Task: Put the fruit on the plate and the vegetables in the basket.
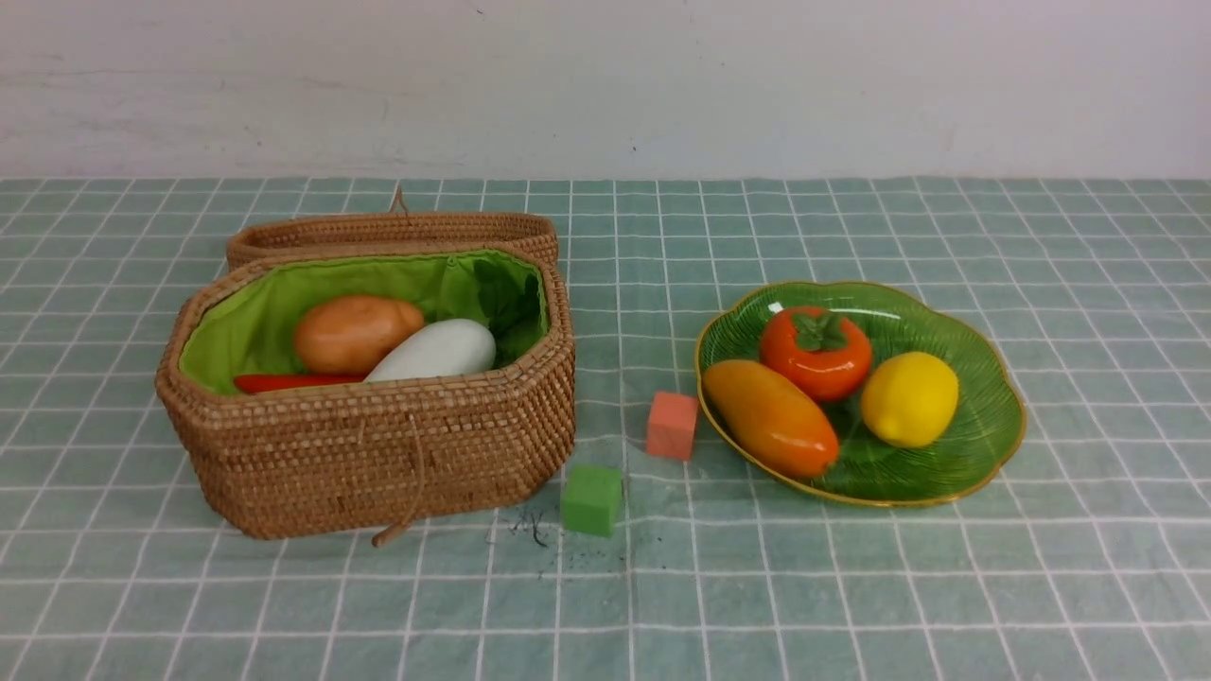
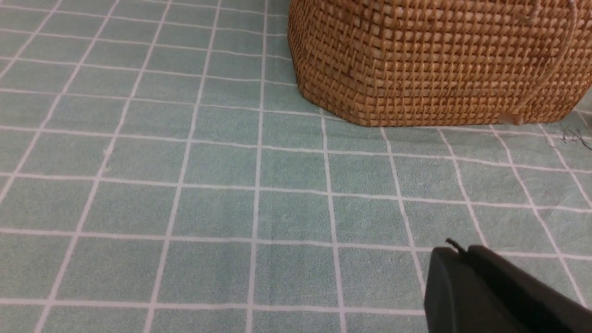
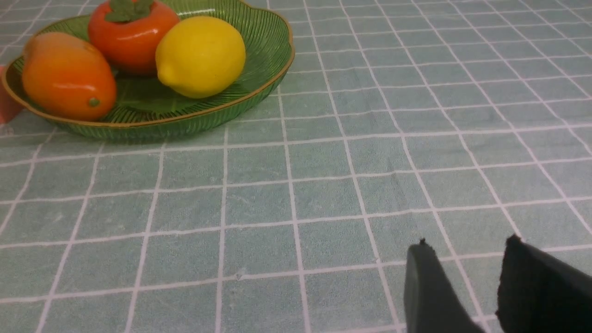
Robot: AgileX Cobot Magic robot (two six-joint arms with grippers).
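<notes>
I see the lemon (image 1: pixel 909 398), mango (image 1: pixel 770 417) and persimmon (image 1: pixel 816 352) inside the plate (image 1: pixel 984 445) rim. Potato (image 1: pixel 355 333), radish (image 1: pixel 435 352) and red pepper (image 1: pixel 293 382) lie in the lidded-back basket (image 1: pixel 378 454). The left gripper (image 2: pixel 455 252) is pressed together, the right gripper (image 3: pixel 467 247) parted, empty, both over bare tablecloth (image 1: pixel 851 586).

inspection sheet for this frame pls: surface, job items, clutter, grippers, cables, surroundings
Surface: green checked tablecloth, small dark specks near the green cube.
Job's things: persimmon, mango and lemon on the plate; potato, white radish and red pepper in the basket, lid open; eggplant not visible.
Clutter: orange cube, green cube, both on the cloth between basket and plate.
Grippers: left gripper shut, empty; right gripper open, empty.
Cables: nothing seen.
Surroundings: plain white wall.
</notes>
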